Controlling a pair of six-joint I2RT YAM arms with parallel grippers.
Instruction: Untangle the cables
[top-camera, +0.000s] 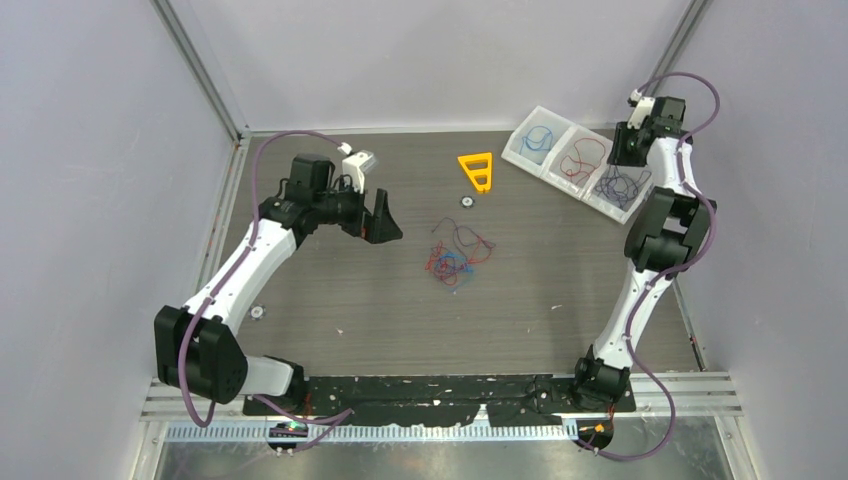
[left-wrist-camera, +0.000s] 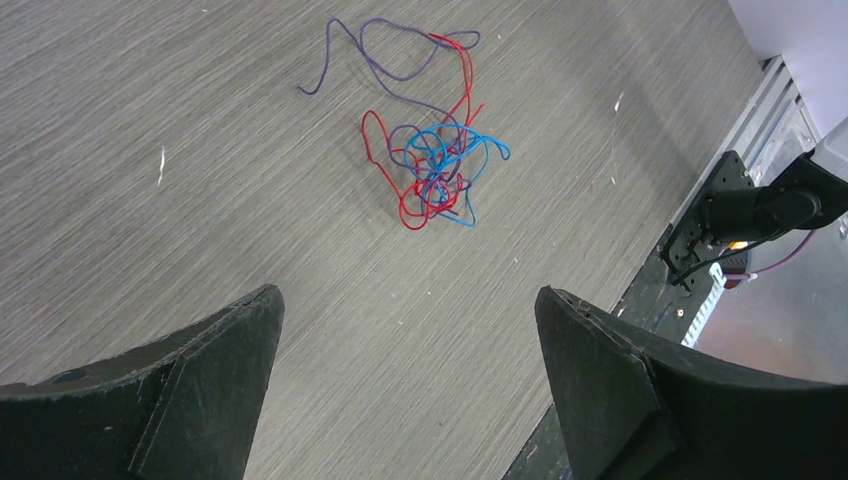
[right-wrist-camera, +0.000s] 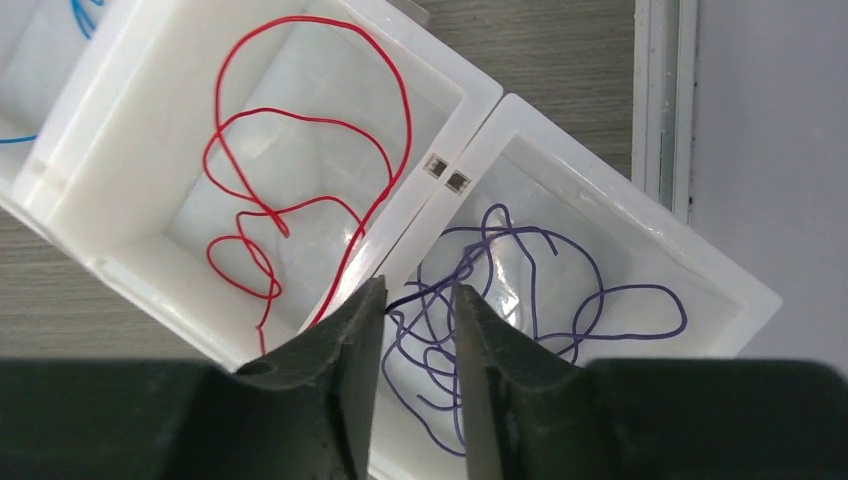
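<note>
The tangled cables (top-camera: 455, 255) are a small clump of thin red, blue and dark purple wires lying mid-table; the clump also shows in the left wrist view (left-wrist-camera: 435, 165). My left gripper (top-camera: 385, 225) is open and empty, to the left of the clump and apart from it; its jaws (left-wrist-camera: 407, 292) stand wide over bare table. My right gripper (top-camera: 625, 160) hovers at the back right over the white bins. Its jaws (right-wrist-camera: 420, 286) are slightly apart above loose purple wires (right-wrist-camera: 500, 300) in one bin, and I see nothing clamped between them.
Three joined white bins stand at the back right: one with a blue wire (top-camera: 538, 140), one with a red wire (right-wrist-camera: 300, 200), one with purple wires (top-camera: 620, 188). An orange plastic triangle (top-camera: 478, 170) lies behind the clump. A metal rail (right-wrist-camera: 655, 100) runs beside the bins.
</note>
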